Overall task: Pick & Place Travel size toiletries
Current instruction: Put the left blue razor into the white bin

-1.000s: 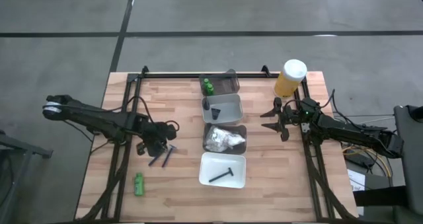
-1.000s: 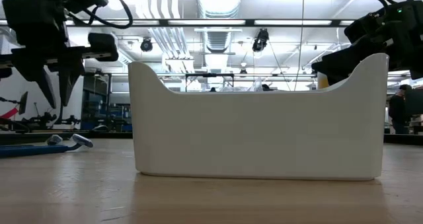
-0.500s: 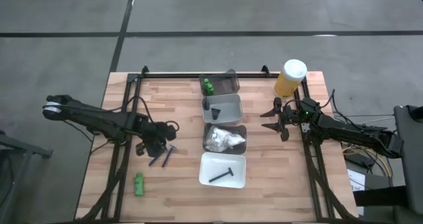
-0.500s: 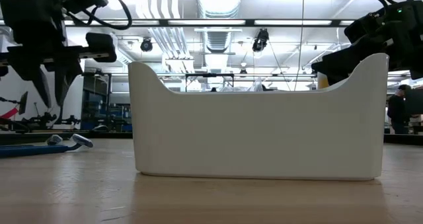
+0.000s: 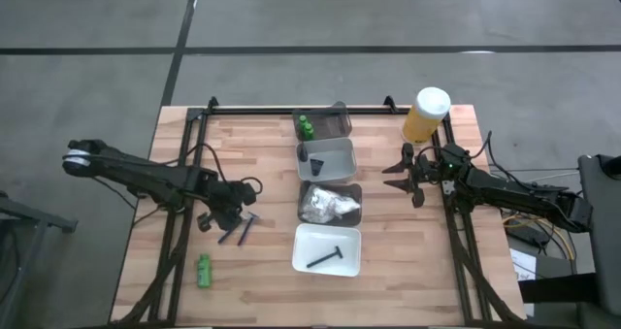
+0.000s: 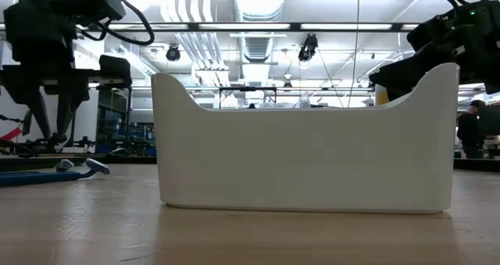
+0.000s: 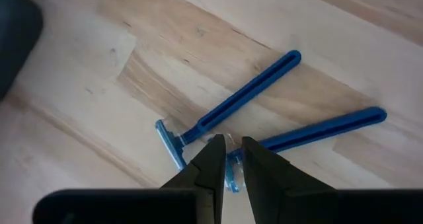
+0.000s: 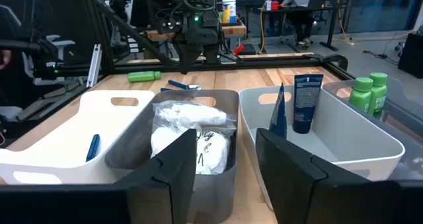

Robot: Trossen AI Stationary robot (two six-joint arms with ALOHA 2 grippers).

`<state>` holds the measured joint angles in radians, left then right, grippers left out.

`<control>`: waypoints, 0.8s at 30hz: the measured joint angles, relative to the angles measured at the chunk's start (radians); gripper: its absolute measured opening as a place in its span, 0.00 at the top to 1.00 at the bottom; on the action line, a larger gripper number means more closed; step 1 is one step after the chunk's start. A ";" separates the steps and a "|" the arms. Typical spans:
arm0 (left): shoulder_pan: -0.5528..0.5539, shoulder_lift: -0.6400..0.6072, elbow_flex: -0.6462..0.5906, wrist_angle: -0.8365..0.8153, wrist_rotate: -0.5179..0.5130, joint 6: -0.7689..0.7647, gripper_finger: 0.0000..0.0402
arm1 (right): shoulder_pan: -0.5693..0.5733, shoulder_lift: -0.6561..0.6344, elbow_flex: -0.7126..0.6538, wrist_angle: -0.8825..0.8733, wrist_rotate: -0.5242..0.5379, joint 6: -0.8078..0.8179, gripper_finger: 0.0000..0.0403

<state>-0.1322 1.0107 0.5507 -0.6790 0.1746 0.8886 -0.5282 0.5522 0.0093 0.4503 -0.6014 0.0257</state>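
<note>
Wooden table [image 5: 262, 164] bearing a central column of four trays. Far grey tray [image 5: 335, 125]: two green bottles [image 5: 305, 127]. Next, white tray [image 5: 342, 159]: a dark blue tube [image 8: 307, 103] standing upright against a slim dark item. Third, grey tray [image 5: 351, 195]: white crinkly packets [image 5: 328, 206]. Nearest, white tray [image 5: 328, 264]: one dark razor [image 5: 326, 257] lying flat. Loose on the table's left side: two blue razors [image 7: 232, 109] lying side by side, heads close together, and nearer still a single green bottle [image 5: 204, 270] on its side. Yellow white-capped container [image 5: 426, 115] stands at the far right. Left gripper [image 5: 210, 217] hangs just above the two loose razors, its fingers drawn nearly together with a narrow gap, tips over the razor heads, nothing held. Right gripper [image 5: 395, 172] hovers right of the tray column, level with the second and third trays, fingers spread apart and empty.
</note>
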 joint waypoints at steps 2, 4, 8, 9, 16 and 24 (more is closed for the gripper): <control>0.000 0.000 0.000 0.000 -0.001 0.040 0.86 | 0.000 0.000 0.000 0.000 0.000 0.000 0.65; 0.000 0.000 0.000 -0.003 -0.001 0.076 0.86 | 0.000 0.000 0.000 0.000 0.000 0.000 0.66; 0.000 0.004 0.000 -0.012 0.013 0.185 0.86 | 0.000 0.000 0.000 0.000 0.000 0.000 0.69; 0.000 0.006 0.000 -0.011 0.026 0.206 0.86 | 0.000 0.000 0.000 0.000 0.000 0.000 0.70; 0.000 0.020 0.000 -0.056 0.083 0.371 0.86 | 0.000 0.000 0.000 0.000 0.000 0.000 0.75; -0.001 0.038 -0.079 0.006 0.100 0.584 0.86 | 0.000 0.000 0.000 0.000 0.000 0.000 0.82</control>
<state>-0.1334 1.0485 0.4717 -0.6728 0.2750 1.4722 -0.5285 0.5523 0.0091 0.4500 -0.6014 0.0257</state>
